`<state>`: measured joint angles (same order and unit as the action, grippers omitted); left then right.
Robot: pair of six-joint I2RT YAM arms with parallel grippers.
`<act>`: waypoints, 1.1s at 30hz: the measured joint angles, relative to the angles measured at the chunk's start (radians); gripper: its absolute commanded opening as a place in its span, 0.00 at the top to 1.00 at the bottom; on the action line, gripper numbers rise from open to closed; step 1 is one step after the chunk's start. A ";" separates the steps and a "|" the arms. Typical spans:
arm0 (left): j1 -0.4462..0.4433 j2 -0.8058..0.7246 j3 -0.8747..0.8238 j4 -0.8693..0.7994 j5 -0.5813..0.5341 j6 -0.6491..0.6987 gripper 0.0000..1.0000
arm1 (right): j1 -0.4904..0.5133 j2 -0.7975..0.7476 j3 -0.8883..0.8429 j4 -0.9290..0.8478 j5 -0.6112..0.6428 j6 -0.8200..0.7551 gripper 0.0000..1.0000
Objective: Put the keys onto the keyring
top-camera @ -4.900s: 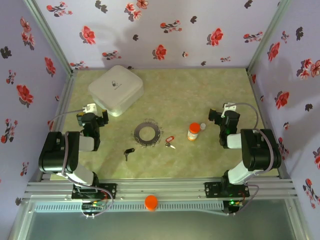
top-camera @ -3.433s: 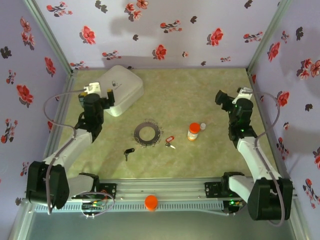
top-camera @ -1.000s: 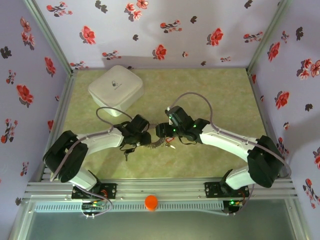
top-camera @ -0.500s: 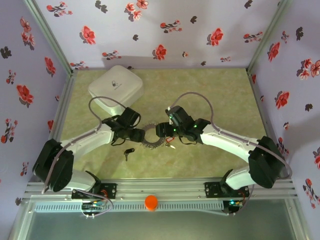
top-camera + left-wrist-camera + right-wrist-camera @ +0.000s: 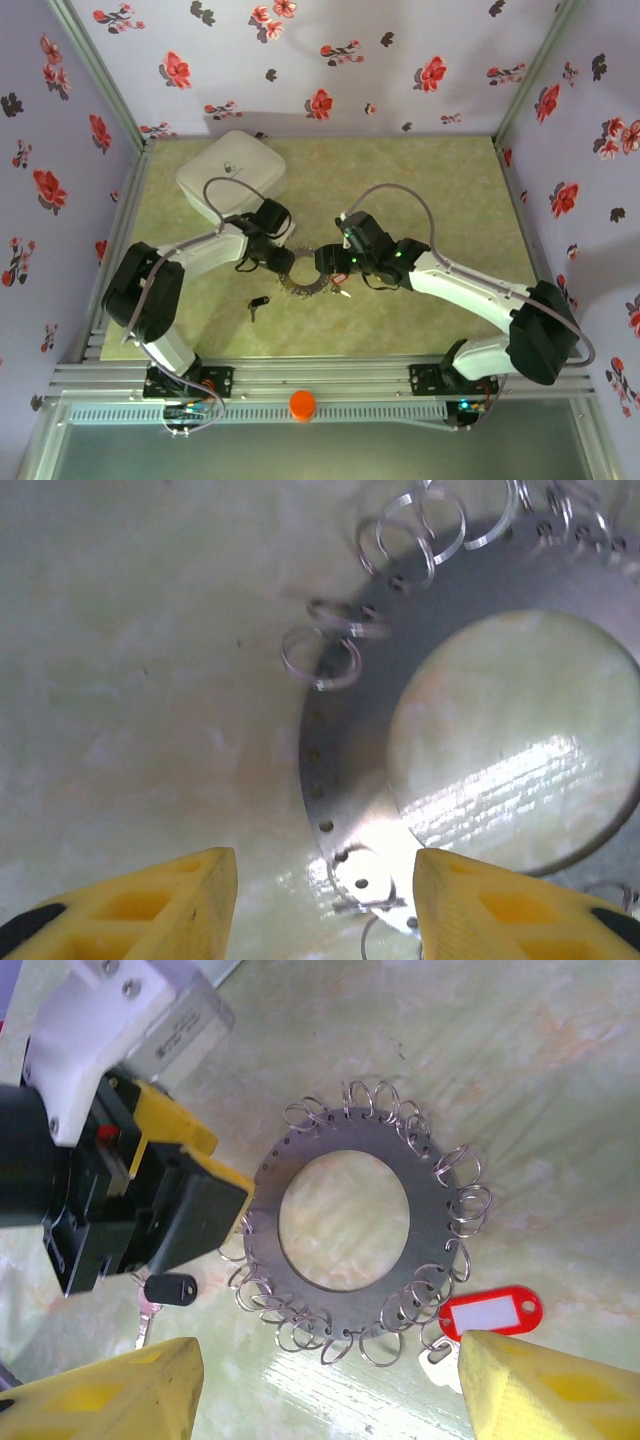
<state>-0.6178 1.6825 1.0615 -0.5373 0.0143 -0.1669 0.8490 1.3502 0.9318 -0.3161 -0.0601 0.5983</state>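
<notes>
Two tools flank the keyring [image 5: 432,1222], a flat dark-grey disc with a wide centre hole and small wire loops [image 5: 322,660] strung round its rim. It lies flat near the middle of the counter [image 5: 440,180]. The left tool [image 5: 325,900] sits low over the counter with its yellow fingers [image 5: 150,900] spread and a stretch of the disc's rim between them; whether they touch it cannot be told. The right tool [image 5: 330,1390] hangs above the disc with its fingers spread wide, gripping nothing. Both keys lie loose on the counter, off the ring. The red-tagged key [image 5: 490,1312] is just beside the loops on one side. The black-headed key [image 5: 170,1288] is near the rim on the other side, by the left tool. A white square box [image 5: 232,178] stands at the far left, well apart.
</notes>
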 measured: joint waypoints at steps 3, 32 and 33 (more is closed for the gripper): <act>0.000 0.022 0.040 -0.017 -0.008 -0.087 0.37 | 0.000 0.000 0.000 -0.005 0.001 -0.004 0.31; -0.169 0.197 0.274 -0.323 -0.224 -1.133 0.58 | -0.005 -0.065 -0.055 -0.019 0.121 -0.021 0.29; -0.168 0.197 0.262 -0.322 -0.221 -1.146 0.58 | -0.005 -0.069 -0.060 -0.019 0.122 -0.020 0.29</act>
<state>-0.7856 1.8793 1.3231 -0.8589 -0.2066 -1.3125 0.8440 1.2816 0.8722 -0.3351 0.0616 0.5781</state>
